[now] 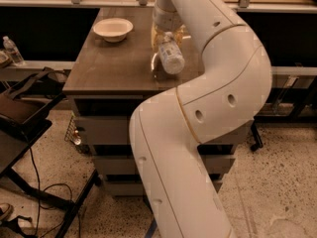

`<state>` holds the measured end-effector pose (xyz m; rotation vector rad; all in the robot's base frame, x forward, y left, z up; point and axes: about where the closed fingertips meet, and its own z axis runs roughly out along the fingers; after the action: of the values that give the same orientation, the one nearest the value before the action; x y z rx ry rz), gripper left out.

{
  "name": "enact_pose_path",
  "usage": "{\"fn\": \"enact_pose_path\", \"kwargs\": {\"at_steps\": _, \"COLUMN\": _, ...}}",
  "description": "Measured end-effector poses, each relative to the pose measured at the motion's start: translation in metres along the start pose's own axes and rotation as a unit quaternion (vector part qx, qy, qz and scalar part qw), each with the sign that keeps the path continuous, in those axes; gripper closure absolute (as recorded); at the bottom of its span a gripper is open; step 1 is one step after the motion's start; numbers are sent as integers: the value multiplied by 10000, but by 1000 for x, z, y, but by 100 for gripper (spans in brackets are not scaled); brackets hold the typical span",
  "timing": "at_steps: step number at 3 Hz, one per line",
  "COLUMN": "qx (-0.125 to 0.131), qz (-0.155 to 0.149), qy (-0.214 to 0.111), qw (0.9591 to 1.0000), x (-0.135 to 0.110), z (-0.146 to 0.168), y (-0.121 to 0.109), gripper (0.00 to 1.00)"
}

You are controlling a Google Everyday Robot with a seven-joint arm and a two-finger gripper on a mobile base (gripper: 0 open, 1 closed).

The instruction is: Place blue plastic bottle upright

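We record the bench (114, 68) top as dark brown with a faint wood grain. Above its far right part sits the claw (167, 39), amber-tinted, on a white arm (218, 98) crossed by a thin gold seam. At the claw, the blue plastic bottle (172, 59) reads pale bluish-clear with a whitish label. On the bench's far left, the bowl (113, 29) is cream-white. Below the bench, the floor (277, 182) is beige with dark speckles.
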<state>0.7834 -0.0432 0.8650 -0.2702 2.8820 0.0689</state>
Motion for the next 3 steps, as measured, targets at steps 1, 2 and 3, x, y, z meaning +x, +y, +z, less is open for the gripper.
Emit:
{"fn": "enact_pose_path", "kwargs": {"at_steps": 1, "qx": 152, "qz": -71, "qy": -501, "qw": 9986, "x": -13, "z": -41, "y": -11, "gripper": 100}}
{"fn": "enact_pose_path", "kwargs": {"at_steps": 2, "qx": -92, "qz": -256, "qy": -1239, "qw": 9919, "x": -22, "z": -96, "y": -29, "gripper": 100}}
{"fn": "enact_pose_path", "kwargs": {"at_steps": 3, "qx": -389, "qz": -570, "qy": -1738, "qw": 9824, "x": -23, "z": -127, "y": -37, "gripper": 100}}
